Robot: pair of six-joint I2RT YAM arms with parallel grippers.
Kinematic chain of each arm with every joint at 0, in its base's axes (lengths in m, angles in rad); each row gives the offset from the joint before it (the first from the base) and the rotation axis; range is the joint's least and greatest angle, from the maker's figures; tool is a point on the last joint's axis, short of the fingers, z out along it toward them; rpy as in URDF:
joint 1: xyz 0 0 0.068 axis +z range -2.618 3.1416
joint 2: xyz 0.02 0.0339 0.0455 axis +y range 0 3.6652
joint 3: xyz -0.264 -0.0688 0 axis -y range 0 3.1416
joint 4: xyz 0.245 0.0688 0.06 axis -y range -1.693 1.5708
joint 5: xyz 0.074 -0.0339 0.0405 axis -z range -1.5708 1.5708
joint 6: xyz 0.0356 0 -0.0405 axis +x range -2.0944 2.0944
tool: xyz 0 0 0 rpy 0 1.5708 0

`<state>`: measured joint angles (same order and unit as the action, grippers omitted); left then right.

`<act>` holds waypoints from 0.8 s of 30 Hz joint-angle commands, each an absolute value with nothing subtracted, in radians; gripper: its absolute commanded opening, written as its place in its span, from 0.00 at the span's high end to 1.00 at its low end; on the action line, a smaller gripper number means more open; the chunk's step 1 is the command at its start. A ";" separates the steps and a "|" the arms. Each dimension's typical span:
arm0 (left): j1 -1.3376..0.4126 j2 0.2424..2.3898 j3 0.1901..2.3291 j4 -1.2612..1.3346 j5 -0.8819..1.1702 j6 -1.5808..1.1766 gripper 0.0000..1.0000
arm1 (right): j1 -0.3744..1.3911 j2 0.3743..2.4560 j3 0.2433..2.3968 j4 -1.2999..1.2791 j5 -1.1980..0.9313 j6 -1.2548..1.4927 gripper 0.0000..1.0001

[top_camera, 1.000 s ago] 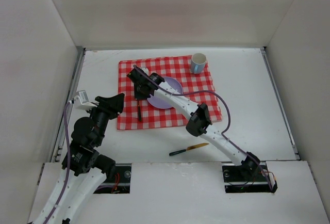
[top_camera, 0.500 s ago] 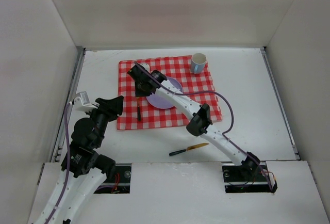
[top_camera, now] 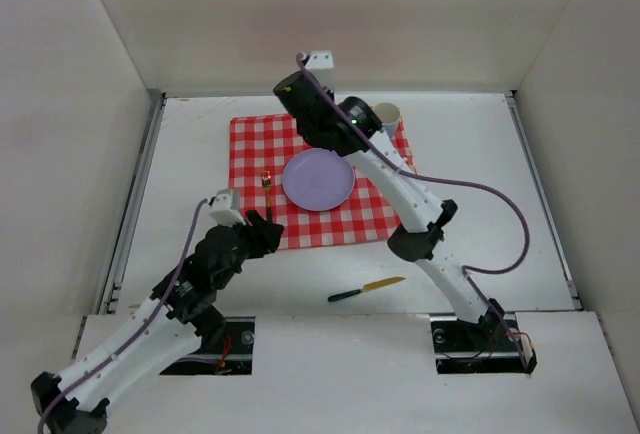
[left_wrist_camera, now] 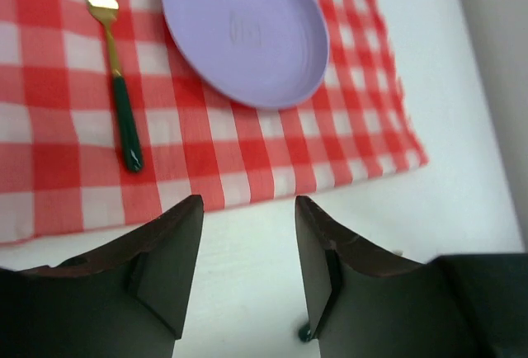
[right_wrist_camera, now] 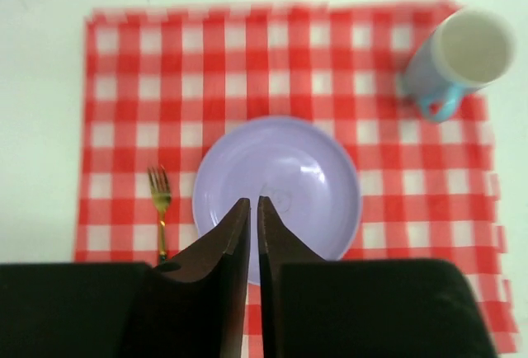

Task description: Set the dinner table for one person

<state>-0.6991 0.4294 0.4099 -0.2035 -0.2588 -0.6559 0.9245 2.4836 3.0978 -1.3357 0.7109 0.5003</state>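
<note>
The white dinner table carries a red-and-white checked cloth. On the cloth lie a purple plate and, to its left, a gold fork with a green handle. A blue cup stands at the cloth's far right corner, partly behind my right arm. A gold knife with a green handle lies on the bare table near the cloth. My right gripper is shut and empty, high above the plate. My left gripper is open and empty over the table by the cloth's near edge.
White walls enclose the table on three sides. The left wrist view shows the fork, the plate and the cloth's near edge. The knife's green handle tip peeks beside my right-hand finger.
My right gripper has risen high and back from beside the fork. My left arm has swung forward and right to the cloth's near edge. The fork lies a little farther up the cloth.
</note>
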 commanded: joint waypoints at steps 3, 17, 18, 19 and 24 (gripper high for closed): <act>-0.859 0.598 0.397 0.004 -0.281 -0.628 0.51 | 1.010 2.277 3.116 -1.508 0.894 0.451 0.79; -1.150 0.931 0.448 0.206 -0.311 -0.414 0.35 | 1.131 1.555 1.782 -1.179 1.183 0.660 0.63; -1.174 0.952 0.457 0.210 -0.314 -0.397 0.35 | 1.124 1.478 1.664 -1.060 1.155 0.623 0.62; -1.194 0.975 0.468 0.210 -0.321 -0.379 0.34 | 1.116 1.403 1.552 -0.929 1.123 0.582 0.61; -1.275 1.106 0.515 0.224 -0.347 -0.298 0.33 | 1.029 0.972 0.995 -0.253 0.846 0.436 0.56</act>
<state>-1.2453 1.0630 0.4576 0.1669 -0.3126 -0.3794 1.0706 1.1687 1.1618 -0.7612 1.0065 0.5186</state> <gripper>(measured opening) 0.673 0.445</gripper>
